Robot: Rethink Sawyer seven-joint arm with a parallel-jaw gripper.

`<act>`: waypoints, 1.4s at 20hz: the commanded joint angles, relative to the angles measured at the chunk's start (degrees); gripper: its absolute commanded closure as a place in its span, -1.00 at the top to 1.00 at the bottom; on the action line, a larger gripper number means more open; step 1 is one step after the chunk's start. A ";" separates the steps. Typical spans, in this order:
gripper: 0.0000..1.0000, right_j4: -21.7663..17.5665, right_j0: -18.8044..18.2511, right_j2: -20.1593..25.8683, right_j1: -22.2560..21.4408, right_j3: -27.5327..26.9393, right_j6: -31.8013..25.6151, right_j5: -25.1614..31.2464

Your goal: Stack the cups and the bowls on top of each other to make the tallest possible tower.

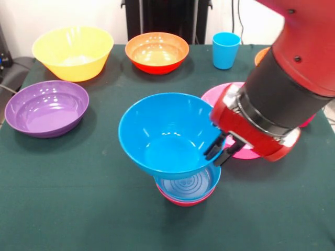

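Observation:
My gripper [221, 150] is shut on the right rim of the medium blue bowl [162, 136], one finger inside and one outside. The bowl is tilted and sits just over the tower: the small blue bowl [191, 185] with a ringed base, nested in the small magenta-red bowl [183, 202]. I cannot tell if the medium blue bowl touches the small blue one. The light blue cup [226, 50] stands upright at the far side. The red cup is out of view.
On the green table [78, 204] lie single bowls: yellow [73, 52] far left, orange-red [157, 52] far middle, purple [46, 108] left, pink [222, 97] partly behind my arm. A second orange bowl's edge [261, 55] shows behind the arm.

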 commanded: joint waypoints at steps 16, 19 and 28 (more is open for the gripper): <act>-1.00 -3.84 0.89 5.38 1.53 -0.11 4.79 -5.36; -1.00 -3.54 0.61 4.71 1.88 -0.97 5.24 -4.92; -1.00 -3.17 1.14 4.88 2.12 -0.71 6.69 -5.02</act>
